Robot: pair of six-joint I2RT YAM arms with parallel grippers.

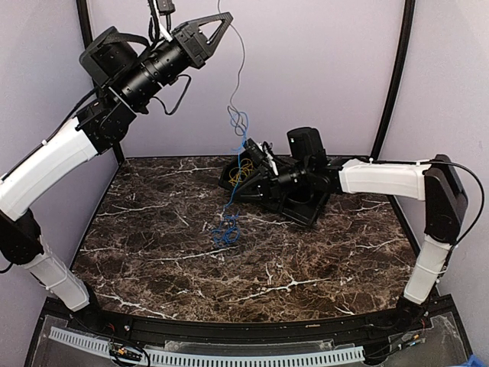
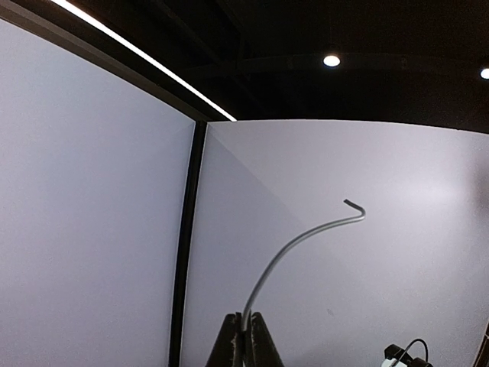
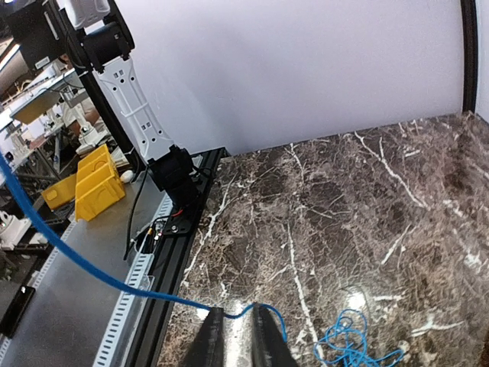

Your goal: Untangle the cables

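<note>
Top external: saw left gripper (image 1: 226, 17) up high, strand (image 1: 241, 69) hanging from it down to a snarl of blue cable (image 1: 227, 229) and grey cable (image 1: 243, 174) at right gripper (image 1: 246, 180), with blue loops heaped on table (image 1: 153, 237). Left wrist: found fingers (image 2: 229, 345) clenched on strand. Right wrist: found blue cable crossing between nearly closed fingertips (image 3: 210, 340); could not tell whether pinched. Judged as mid-separation; next called for a sure hold below, then slow pulling apart without tightening the snarl.

A dark marble table (image 1: 153, 260) fills the lower half of the top frame, with loose loops of blue cable (image 1: 226, 232) lying near its centre.
</note>
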